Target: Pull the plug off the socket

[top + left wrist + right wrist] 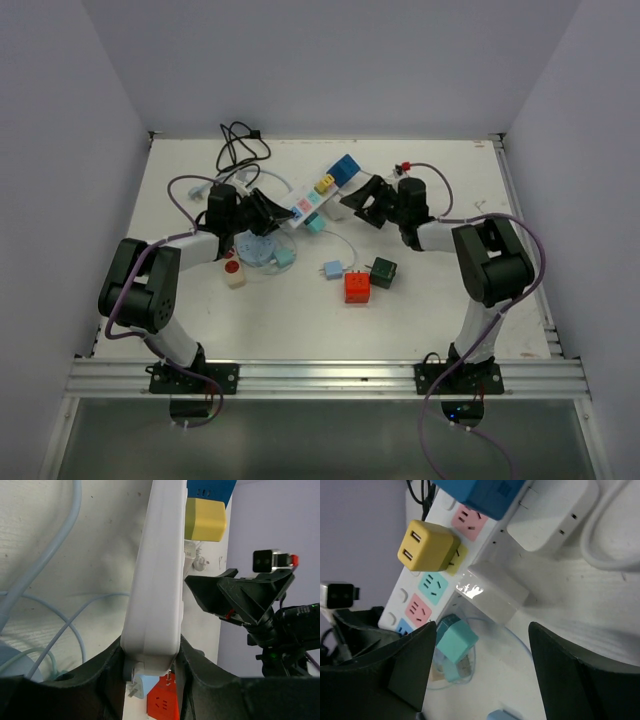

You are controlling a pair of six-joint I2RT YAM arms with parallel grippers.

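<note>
Clamping strip (pixel 155 580) w/ L fingers (pixel 90 690), yellow plug (pixel 427 545) beyond spread R fingers (pixel 580 680)

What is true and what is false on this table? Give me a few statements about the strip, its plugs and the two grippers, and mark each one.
1. The left gripper clasps one end of the strip. True.
2. The yellow plug lies loose on the table. False: it sits in a socket on the strip.
3. The right gripper holds the yellow plug. False: its jaws are open and hold nothing.
4. A red cube lies on the table, apart from the strip. True.
5. A blue plug sits next to the yellow plug on the strip. True.
</note>
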